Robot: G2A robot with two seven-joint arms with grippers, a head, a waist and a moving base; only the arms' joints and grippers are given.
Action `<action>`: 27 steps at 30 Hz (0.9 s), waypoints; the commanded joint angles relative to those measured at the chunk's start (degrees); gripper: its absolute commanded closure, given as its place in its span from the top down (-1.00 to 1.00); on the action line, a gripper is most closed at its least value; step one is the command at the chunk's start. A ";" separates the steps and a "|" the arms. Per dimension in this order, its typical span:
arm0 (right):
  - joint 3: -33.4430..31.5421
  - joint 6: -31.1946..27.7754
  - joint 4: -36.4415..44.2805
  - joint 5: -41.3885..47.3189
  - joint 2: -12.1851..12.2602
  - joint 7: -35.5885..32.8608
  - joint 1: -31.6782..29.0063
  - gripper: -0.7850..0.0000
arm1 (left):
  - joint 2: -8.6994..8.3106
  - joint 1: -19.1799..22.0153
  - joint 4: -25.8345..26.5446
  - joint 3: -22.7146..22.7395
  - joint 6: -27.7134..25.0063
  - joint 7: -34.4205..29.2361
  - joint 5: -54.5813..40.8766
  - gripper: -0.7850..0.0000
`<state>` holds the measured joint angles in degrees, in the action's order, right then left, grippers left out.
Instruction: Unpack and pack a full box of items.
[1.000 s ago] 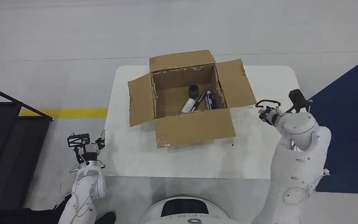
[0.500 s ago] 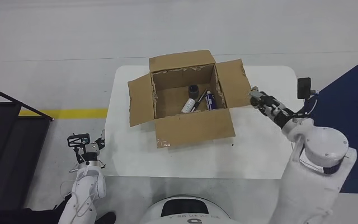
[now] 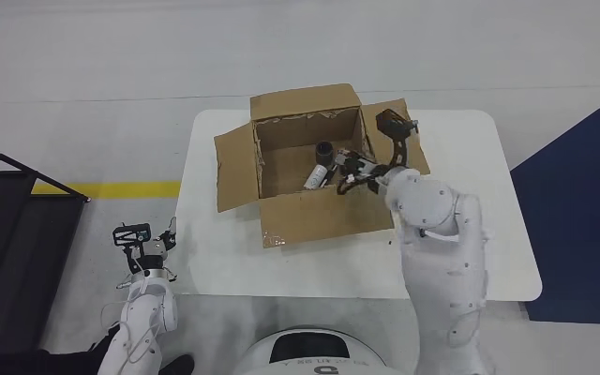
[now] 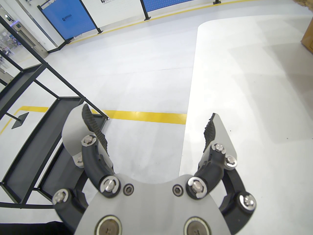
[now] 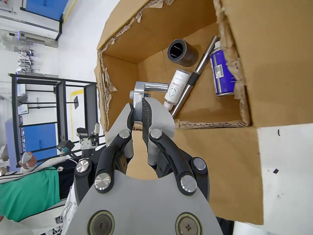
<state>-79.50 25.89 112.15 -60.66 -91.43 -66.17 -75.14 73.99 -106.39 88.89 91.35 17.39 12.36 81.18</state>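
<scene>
Over the open cardboard box (image 3: pixel 319 214), the right gripper (image 5: pixel 138 110) is hanging with its claw pinched tight on a small silver metal fitting (image 5: pixel 152 88), just above the inside. Down on the box floor, a black cylinder (image 5: pixel 182 52), a white tube (image 5: pixel 176 84), a metal rod (image 5: pixel 198 74) and a blue can (image 5: pixel 221 72) are lying close together. That box is sitting on the white table (image 3: pixel 309 272) with its flaps folded out. Meanwhile the left gripper (image 4: pixel 149 121) is hovering off the table's left edge by a black rack (image 4: pixel 36 135), claw spread wide.

Box open: 4 items inside, 1 over it.
Cardboard box (image 3: pixel 323 216), flaps out, upright on table (image 3: pixel 281 272). On floor: black cylinder (image 5: pixel 182 53) end-up; white tube (image 5: pixel 177 85), metal rod (image 5: pixel 198 74), blue-label can (image 5: pixel 222 72) lying alongside. Metal fitting (image 5: pixel 150 88) clamped in right gripper (image 5: pixel 138 108) over opening.
</scene>
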 commanded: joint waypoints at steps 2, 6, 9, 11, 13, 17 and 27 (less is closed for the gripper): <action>4.11 2.46 -5.07 -3.85 -0.20 1.92 2.89 -1.00 | 0.00 0.00 0.00 0.00 0.00 0.00 0.00 1.00; 9.57 6.59 -9.45 -8.77 -0.69 3.61 5.47 -1.00 | 0.00 0.00 0.00 0.00 0.00 0.00 0.00 1.00; 11.54 8.55 -12.63 -11.16 -0.92 3.61 7.55 -1.00 | 0.00 0.00 0.00 0.00 0.00 0.00 0.00 1.00; 12.71 9.28 -15.89 -13.60 -0.98 2.32 9.12 -1.00 | 0.00 0.00 0.00 0.00 0.00 0.00 0.00 1.00; 13.71 9.54 -18.65 -16.04 -1.02 0.99 10.56 -1.00 | 0.00 0.00 0.00 0.00 0.00 0.00 0.00 1.00; 14.33 9.96 -20.90 -19.48 -1.02 -1.35 12.14 -0.75 | 0.00 0.00 0.00 0.00 0.00 0.00 0.00 1.00; 10.95 7.92 -14.58 -22.28 -0.49 -4.30 9.84 0.00 | 0.00 0.00 0.00 0.00 0.00 0.00 0.00 1.00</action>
<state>-68.13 34.06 96.18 -82.40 -92.03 -70.20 -64.86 73.99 -106.39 88.89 91.35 17.39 12.36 81.18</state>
